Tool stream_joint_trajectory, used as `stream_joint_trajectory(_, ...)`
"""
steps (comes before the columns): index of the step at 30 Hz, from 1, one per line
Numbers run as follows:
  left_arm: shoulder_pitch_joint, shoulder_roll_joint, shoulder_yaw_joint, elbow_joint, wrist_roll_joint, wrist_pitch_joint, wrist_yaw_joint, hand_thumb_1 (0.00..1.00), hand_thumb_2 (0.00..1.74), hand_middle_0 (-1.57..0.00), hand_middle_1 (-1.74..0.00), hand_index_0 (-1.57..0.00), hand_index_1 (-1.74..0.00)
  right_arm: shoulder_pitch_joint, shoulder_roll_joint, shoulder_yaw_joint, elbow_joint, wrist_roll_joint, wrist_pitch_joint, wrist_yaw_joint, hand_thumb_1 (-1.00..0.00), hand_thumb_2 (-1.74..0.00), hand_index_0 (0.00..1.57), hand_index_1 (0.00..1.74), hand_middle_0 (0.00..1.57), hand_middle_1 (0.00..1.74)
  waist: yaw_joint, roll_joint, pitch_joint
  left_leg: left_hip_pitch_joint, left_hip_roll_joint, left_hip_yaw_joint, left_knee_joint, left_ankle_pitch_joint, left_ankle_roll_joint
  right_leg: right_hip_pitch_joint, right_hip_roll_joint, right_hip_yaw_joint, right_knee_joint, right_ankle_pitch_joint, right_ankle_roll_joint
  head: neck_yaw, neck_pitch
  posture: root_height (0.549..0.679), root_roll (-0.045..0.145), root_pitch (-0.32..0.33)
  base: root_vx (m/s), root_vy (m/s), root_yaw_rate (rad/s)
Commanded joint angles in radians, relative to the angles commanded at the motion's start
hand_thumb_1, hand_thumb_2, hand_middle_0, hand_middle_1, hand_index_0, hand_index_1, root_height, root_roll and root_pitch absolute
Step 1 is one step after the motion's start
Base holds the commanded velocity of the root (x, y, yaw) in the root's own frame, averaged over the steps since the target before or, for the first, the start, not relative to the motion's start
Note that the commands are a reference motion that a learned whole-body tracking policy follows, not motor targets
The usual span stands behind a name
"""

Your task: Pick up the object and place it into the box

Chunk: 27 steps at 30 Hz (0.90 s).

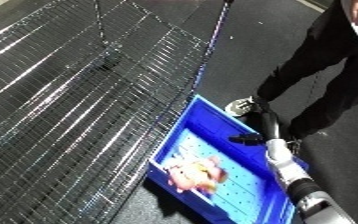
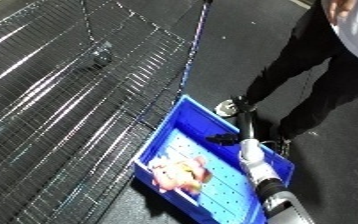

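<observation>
A pink and yellow soft object (image 1: 194, 174) lies inside the blue bin (image 1: 182, 129), near its lower left corner. My right hand (image 1: 246, 138) hangs over the bin's right side, above and to the right of the object and apart from it. Its black fingers look relaxed and hold nothing. The white and silver right forearm (image 1: 286, 167) rises from the lower right corner. My left hand shows in neither view.
A wire mesh shelf (image 1: 78, 90) fills the left half of the view, its edge right beside the bin. A person in black trousers stands on the dark floor (image 1: 246, 55) just beyond the bin, with a shoe (image 1: 238, 106) near its far corner.
</observation>
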Motion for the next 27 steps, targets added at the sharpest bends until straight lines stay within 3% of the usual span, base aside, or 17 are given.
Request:
stream_joint_trajectory(14,0.028,-0.015,0.02,-0.014,0.004,0.001,0.005,1.0,1.74,-1.57,-1.74,-1.57,-1.74,-0.011,0.044,0.04,-0.158,-0.061,-0.002,-0.013,0.0,0.0,0.0,0.0,0.0,0.0,0.013,-0.004,-0.001,0.005,-0.001,0.005,-0.009,0.003,0.0023,0.002,0.0007,0.001,-0.006,0.002,0.0043,-0.016,-0.017,0.649,0.074,-0.169,0.007,0.005,0.002)
stream_joint_trajectory(27,0.059,-0.034,0.047,-0.022,0.002,0.023,-0.004,1.0,1.74,-1.57,-1.74,-1.57,-1.74,-0.028,0.026,0.137,-0.393,-0.142,0.027,0.063,0.0,0.0,0.0,0.0,0.0,0.0,0.056,-0.02,0.003,0.005,-0.002,-0.003,-0.009,0.007,0.0016,0.008,0.0016,-0.007,0.0,0.001,0.007,-0.163,-0.032,0.648,0.065,-0.174,0.002,0.001,0.035)
